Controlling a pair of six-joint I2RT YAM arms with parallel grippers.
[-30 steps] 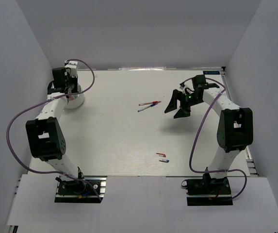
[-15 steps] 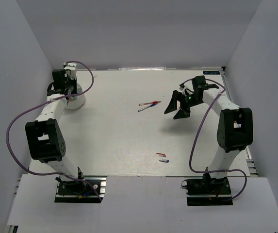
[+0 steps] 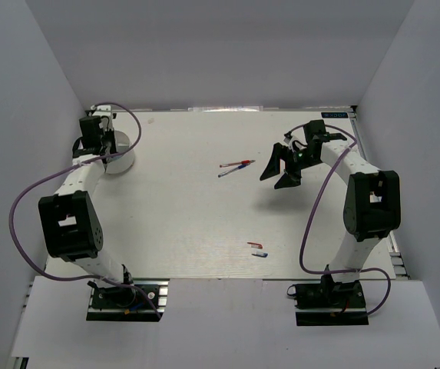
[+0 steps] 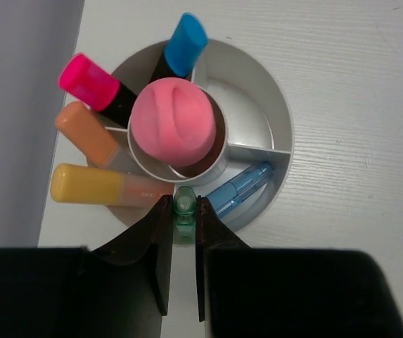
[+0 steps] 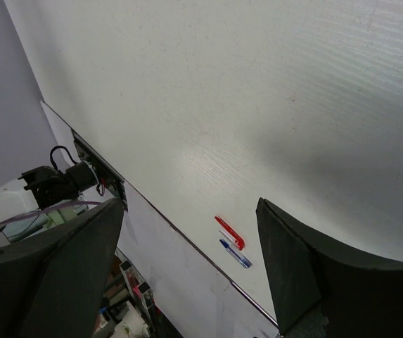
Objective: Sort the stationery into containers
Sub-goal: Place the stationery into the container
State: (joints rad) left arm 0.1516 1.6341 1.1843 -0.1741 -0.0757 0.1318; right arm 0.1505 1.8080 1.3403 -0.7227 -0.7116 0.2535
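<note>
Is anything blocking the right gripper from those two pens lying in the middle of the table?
Nothing visible does. Only bare table shows between the open right gripper and the red and blue pens, which lie just to its left in the top view.

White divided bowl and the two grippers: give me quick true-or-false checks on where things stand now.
The left gripper is shut on a mint marker at the round white divided bowl. True.
The pink round-topped stick stands in the bowl's centre compartment. True.
The right gripper holds a pen. False: it is open, holding nothing.
A thin blue pen lies in an outer compartment. True.
No stationery lies outside the bowl. False: a red pen and a loose blue pen lie on the white table.
</note>
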